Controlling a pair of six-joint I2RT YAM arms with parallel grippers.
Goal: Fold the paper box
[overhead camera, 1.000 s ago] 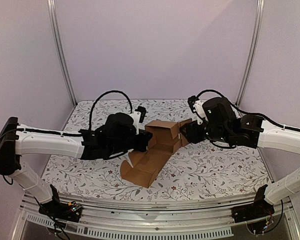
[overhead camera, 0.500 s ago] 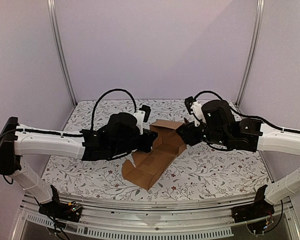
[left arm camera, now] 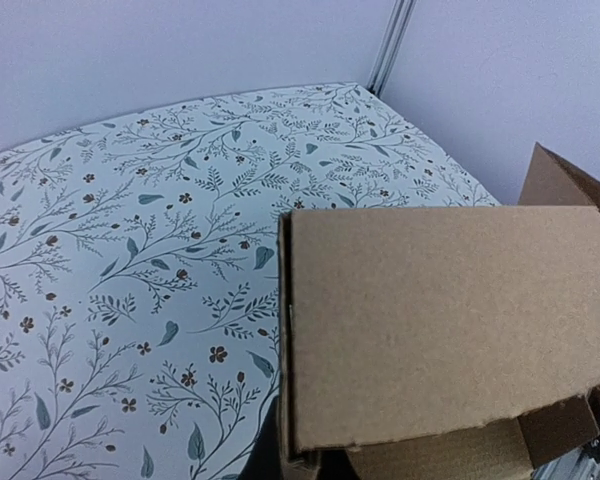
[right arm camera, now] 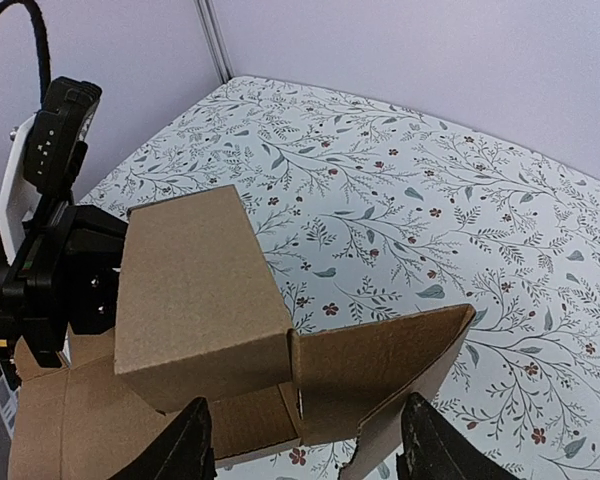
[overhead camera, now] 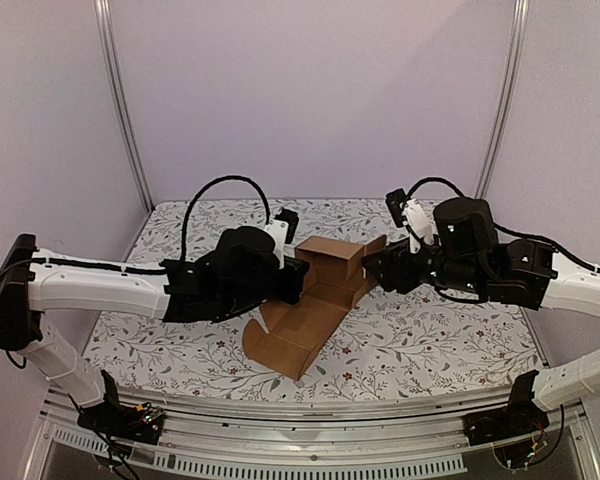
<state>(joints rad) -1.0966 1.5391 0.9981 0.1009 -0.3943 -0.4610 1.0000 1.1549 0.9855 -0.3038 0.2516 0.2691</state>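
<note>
In the middle of the worktop (overhead camera: pixel 430 340) the paper box (overhead camera: pixel 315 300) sits half raised, my left jaws at its upright wall, presumably steadying it, grip hidden so I cannot tell, my right jaws spread open at the side flap, likely to fold it.

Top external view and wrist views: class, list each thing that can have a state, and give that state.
Brown cardboard paper box: partly folded, far walls raised, near panel flat.
Left gripper: against the box, jaws hidden.
Right gripper: open, straddling a side flap.
</note>
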